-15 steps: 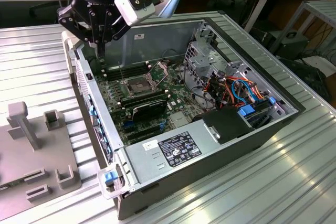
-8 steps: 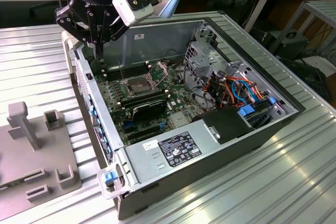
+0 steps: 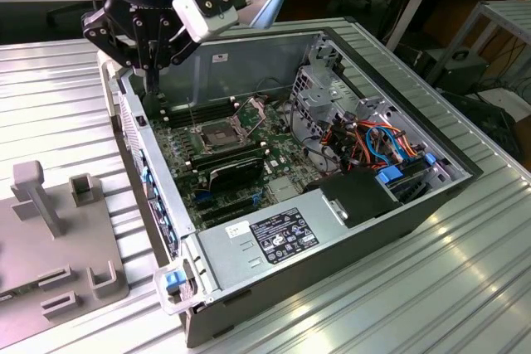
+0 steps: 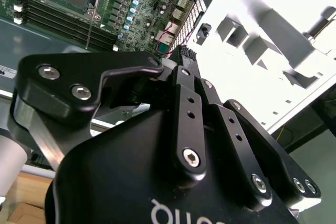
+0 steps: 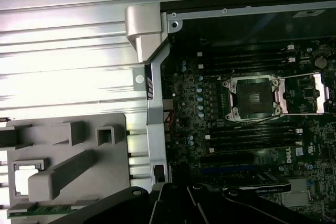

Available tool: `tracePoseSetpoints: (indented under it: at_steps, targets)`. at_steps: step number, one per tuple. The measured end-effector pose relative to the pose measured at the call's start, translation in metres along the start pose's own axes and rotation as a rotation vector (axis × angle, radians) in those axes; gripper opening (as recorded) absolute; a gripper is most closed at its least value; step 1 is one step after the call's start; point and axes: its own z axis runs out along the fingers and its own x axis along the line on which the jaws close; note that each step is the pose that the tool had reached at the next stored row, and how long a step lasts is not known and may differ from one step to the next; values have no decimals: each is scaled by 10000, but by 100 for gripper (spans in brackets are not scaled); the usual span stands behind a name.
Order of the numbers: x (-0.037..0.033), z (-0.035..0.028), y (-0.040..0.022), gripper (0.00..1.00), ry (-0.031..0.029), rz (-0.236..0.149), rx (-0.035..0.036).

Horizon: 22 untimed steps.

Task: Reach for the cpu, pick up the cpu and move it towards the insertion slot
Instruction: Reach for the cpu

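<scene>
The cpu [image 5: 25, 178] seems to be the pale square in a recess of the grey fixture [image 5: 68, 145] on the table, outside the case [image 3: 249, 60]; its face is washed out, so this is a judgement. In the exterior view the gripper [image 3: 154, 80] hangs over the case's wall, with the fixture at its 7 o'clock and the empty slot [image 3: 217, 134] at its 4 o'clock. The jaws look drawn together, with nothing between them. The step in hand reads as the reach. A grasp would call for spread jaws and a level descent onto the chip's edges.
</scene>
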Motion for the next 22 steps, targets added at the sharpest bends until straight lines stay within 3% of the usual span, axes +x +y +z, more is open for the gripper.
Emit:
tracePoseSetpoints:
  at_steps: [22]
  targets:
    - [106, 10, -9, 11, 107, 4, 2]
